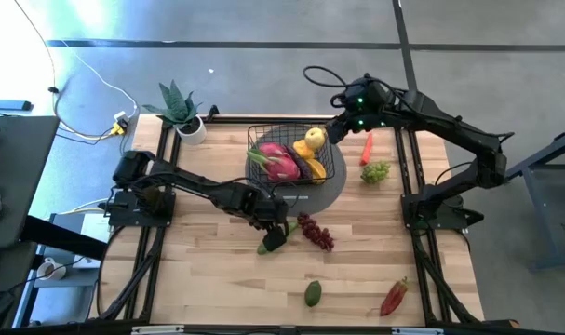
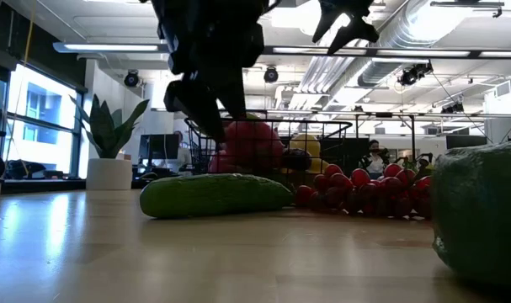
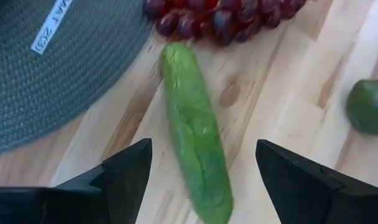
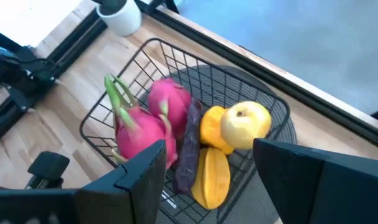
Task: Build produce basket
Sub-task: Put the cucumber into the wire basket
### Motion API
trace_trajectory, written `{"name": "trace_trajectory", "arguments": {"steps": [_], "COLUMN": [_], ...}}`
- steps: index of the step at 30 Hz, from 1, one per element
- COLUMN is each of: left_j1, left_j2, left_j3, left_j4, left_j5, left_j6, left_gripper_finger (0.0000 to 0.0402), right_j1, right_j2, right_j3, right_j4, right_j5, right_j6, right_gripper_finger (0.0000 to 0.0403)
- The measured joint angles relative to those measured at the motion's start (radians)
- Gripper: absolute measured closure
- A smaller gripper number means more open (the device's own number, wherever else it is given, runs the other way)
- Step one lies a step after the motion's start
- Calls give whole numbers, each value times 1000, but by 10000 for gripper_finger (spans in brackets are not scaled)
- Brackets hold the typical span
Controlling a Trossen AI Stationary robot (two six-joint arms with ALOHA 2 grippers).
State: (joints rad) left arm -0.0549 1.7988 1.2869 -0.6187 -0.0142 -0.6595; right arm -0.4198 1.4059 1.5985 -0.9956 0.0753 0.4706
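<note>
- The high view shows the basket on the round grey mat toward the surface's far edge, holding dragon fruits and a yellow pear.
- The left wrist view shows the left hand spread wide and released, a finger on each side of the cucumber, beside purple grapes.
- The right wrist view shows the right hand above the basket, fingers apart, grasping nothing.
- The low view shows the potted plant upright.
</note>
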Motion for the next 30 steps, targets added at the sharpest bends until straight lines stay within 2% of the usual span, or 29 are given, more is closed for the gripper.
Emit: {"name": "trace_trajectory", "arguments": {"steps": [10, 13, 24, 27, 30], "left_j1": [1, -9, -31, -43, -57], "left_j2": [73, 104, 200, 201, 199], "left_j3": [-1, -1, -1, 0, 0], "left_j4": [59, 62, 98, 89, 81], "left_j5": [54, 22, 21, 6, -31], "left_j6": [-1, -38, -97, -96, -73], "left_gripper_finger": [123, 123, 124, 138, 176], "right_j1": [0, 0, 0, 0, 0], "right_j2": [0, 0, 0, 1, 1], "right_j3": [0, 0, 0, 0, 0], "right_j4": [-41, -70, -134, -138, -138], "right_j5": [-10, -15, -22, -23, -23], "right_j6": [-8, -22, -88, -95, -95], "right_gripper_finger": [183, 183, 183, 183, 183]}}
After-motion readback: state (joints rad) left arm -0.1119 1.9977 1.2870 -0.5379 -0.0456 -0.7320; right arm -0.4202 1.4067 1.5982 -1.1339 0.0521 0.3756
